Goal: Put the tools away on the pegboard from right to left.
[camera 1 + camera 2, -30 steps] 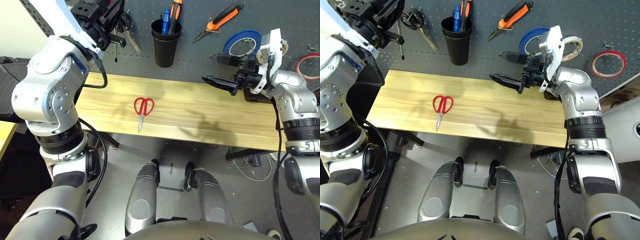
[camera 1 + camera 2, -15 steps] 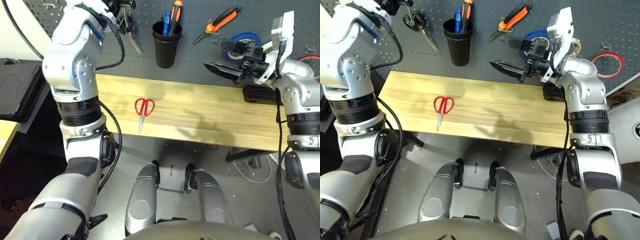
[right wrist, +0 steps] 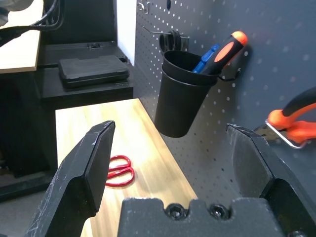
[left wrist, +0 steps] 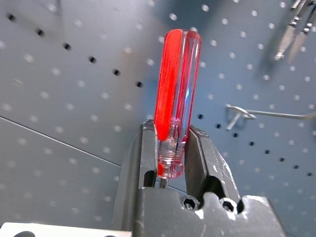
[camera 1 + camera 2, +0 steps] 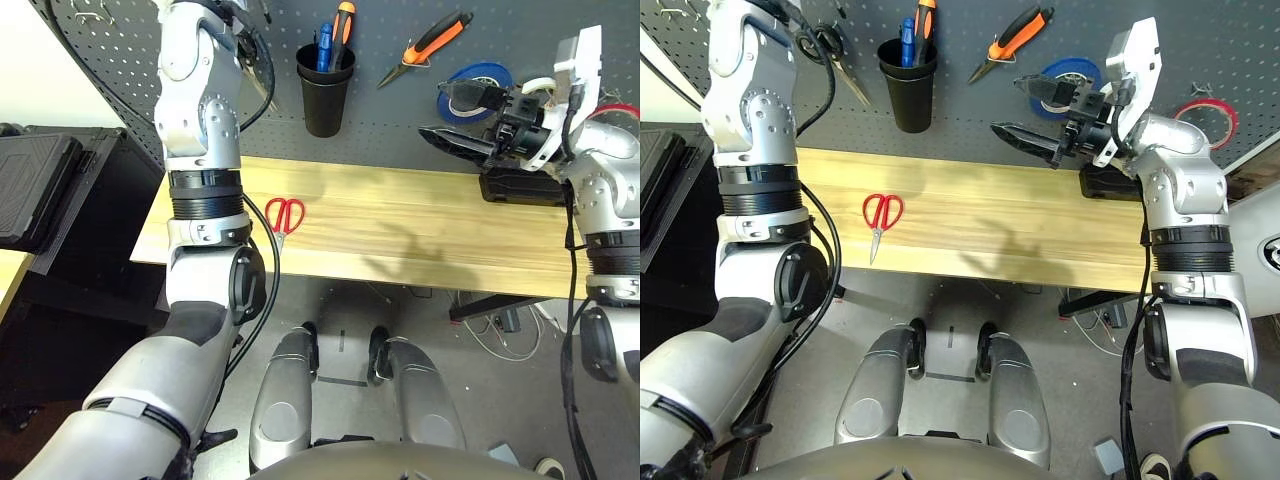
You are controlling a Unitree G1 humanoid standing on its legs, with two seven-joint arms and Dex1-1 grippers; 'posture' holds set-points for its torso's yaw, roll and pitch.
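Now our left claw [image 4: 170,163] pinches the red-handled screwdriver [image 4: 175,94] close against the pegboard [image 4: 74,98], left of the black cup [image 5: 325,90]; we should seat it squarely before releasing. Right claw [image 3: 170,163] gapes wide, empty.

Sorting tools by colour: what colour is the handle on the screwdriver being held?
Clear red, best seen in the left wrist view: screwdriver.
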